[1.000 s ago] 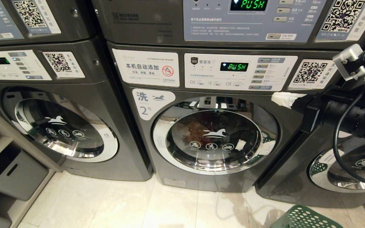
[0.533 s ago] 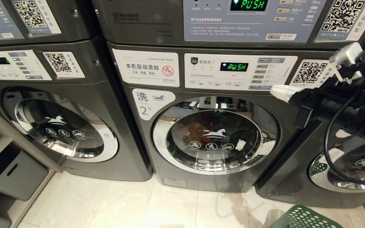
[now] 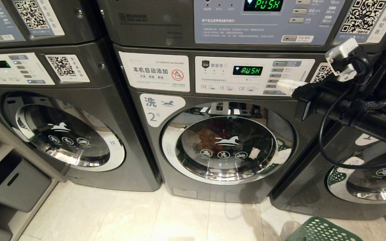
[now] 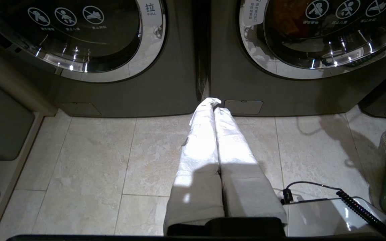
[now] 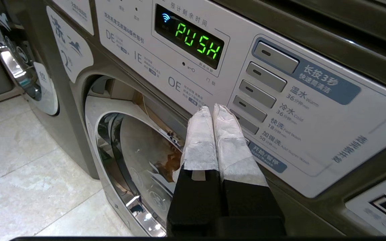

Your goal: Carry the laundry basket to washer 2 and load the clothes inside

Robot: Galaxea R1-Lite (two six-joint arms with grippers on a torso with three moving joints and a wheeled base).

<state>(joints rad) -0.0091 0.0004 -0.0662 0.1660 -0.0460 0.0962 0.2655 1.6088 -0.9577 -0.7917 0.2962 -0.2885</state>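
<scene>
Washer 2 (image 3: 213,192) stands straight ahead with its round glass door (image 3: 224,147) closed. Orange-brown clothes (image 3: 208,135) show behind the glass, and also appear in the right wrist view (image 5: 171,164). The green laundry basket (image 3: 320,231) sits on the floor at the lower right; only its rim shows. My right gripper (image 3: 285,85) is shut and empty, its white-wrapped tips (image 5: 213,108) close to the lower buttons (image 5: 245,122) of washer 2's control panel; whether they touch it I cannot tell. The left gripper (image 4: 213,102) is shut, held low over the floor towards the gap between two washers.
Another grey washer (image 3: 62,134) stands to the left and a third (image 3: 364,180) to the right, with dryers (image 3: 260,20) stacked above. Grey bins (image 3: 12,180) fill a shelf at far left. A clear round container (image 3: 288,229) sits beside the basket on the tiled floor (image 3: 146,217).
My right arm has moved left, bringing its shut tips from beside the door's upper right to the button column on the panel. The left arm has stayed still.
</scene>
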